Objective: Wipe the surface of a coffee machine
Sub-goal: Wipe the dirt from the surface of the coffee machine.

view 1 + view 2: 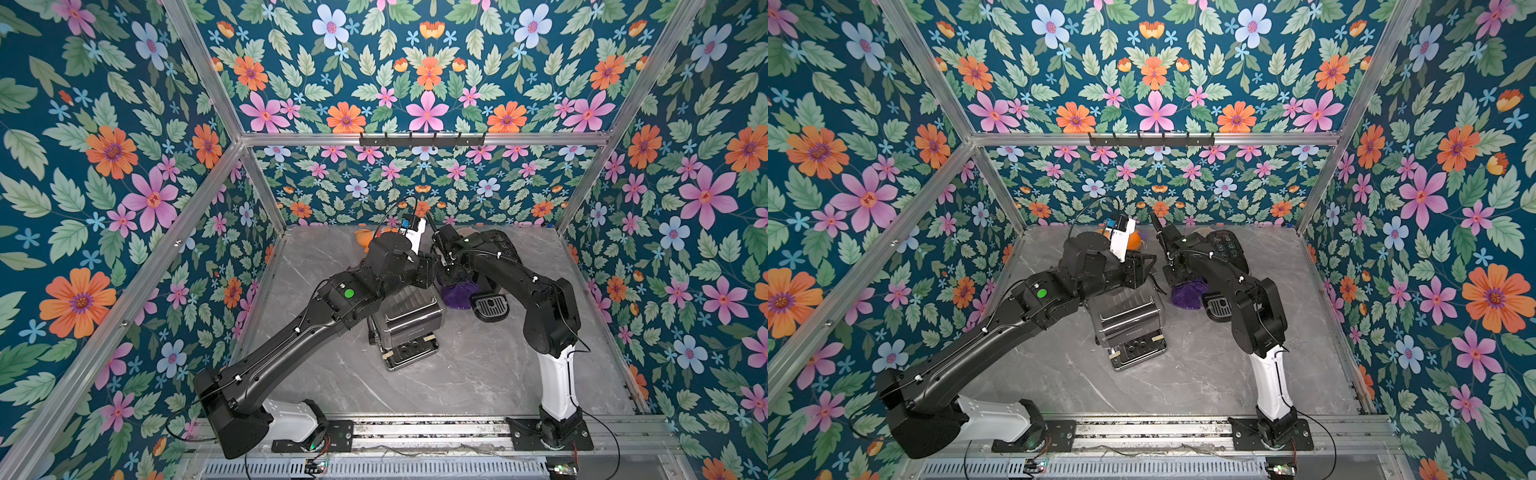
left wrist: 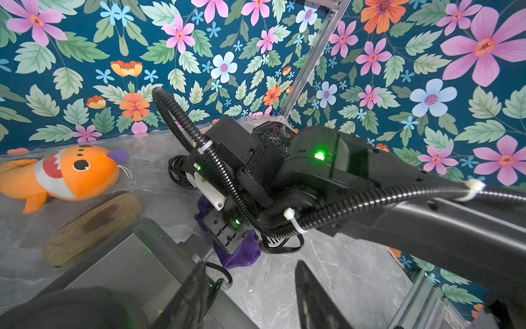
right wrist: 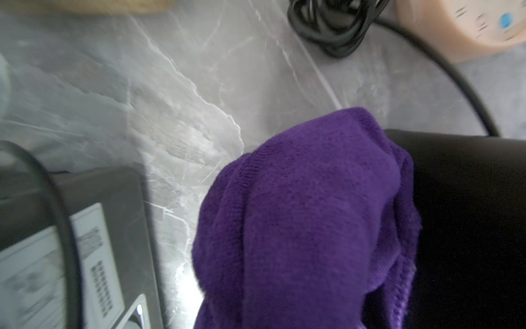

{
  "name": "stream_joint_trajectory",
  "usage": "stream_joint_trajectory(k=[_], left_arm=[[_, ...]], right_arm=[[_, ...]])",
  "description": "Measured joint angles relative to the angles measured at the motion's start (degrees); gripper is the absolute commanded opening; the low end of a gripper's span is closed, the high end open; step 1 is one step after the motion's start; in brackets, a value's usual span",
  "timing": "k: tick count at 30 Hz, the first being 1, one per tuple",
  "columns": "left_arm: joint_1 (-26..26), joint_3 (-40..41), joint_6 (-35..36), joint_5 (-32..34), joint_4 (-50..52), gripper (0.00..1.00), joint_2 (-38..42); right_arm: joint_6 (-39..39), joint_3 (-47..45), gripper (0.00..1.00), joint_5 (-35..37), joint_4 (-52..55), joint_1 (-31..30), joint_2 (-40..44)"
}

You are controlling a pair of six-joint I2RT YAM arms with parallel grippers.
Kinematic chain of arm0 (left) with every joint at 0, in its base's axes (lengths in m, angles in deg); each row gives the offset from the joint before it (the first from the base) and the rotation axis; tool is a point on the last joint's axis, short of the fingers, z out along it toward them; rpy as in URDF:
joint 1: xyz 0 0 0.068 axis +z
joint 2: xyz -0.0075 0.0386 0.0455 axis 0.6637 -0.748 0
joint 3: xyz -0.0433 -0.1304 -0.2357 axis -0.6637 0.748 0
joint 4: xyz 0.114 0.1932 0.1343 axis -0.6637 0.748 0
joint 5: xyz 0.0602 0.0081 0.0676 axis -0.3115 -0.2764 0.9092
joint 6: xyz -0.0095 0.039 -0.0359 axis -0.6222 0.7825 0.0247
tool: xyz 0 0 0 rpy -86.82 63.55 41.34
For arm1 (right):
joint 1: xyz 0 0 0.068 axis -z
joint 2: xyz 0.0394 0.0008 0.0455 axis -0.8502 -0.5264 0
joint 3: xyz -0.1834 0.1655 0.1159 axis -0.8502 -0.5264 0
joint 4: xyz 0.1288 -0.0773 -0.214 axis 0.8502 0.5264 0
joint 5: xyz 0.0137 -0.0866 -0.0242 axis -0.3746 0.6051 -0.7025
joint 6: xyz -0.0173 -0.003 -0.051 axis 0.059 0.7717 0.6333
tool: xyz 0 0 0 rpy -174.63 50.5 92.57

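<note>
A black coffee machine [image 1: 498, 245] stands at the back right, with its ridged drip tray [image 1: 491, 306] toward the front. My right gripper [image 1: 451, 278] is shut on a purple cloth [image 3: 307, 213], which hangs bunched against the machine's black side [image 3: 469, 213]. The cloth hides its fingers in the right wrist view. My left gripper [image 2: 250, 266] is open just left of the cloth [image 2: 242, 256]. One finger is in the air above the edge of a steel-grey appliance [image 1: 409, 320] and the other is over bare table, with nothing between them.
The steel-grey appliance [image 2: 113, 270] lies tilted mid-table with its cord trailing. An orange fish plush [image 2: 62, 173] and a brown oval pad [image 2: 91, 228] lie at the back left. A coiled black cord [image 3: 330, 25] and a beige device [image 3: 469, 25] sit near the back wall.
</note>
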Motion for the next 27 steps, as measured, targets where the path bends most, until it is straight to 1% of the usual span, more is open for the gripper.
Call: stream_joint_trajectory(k=[8, 13, 19, 27], left_arm=[[0.0, 0.9, -0.5, 0.0, 0.0, 0.51, 0.5], [0.0, -1.3, -0.8, 0.0, 0.4, 0.51, -0.1], [0.0, -5.5, -0.6, 0.7, 2.3, 0.51, -1.1], [0.0, -4.4, -0.6, 2.8, 5.8, 0.51, 2.1]], right_arm=[[0.0, -1.8, 0.0, 0.0, -0.2, -0.4, -1.6], [0.0, 1.0, 0.0, 0.2, 1.3, -0.6, -1.3], [0.4, 8.1, 0.0, 0.5, 4.3, -0.7, 3.6], [1.3, 23.4, 0.0, 0.4, 11.3, -0.7, 6.9]])
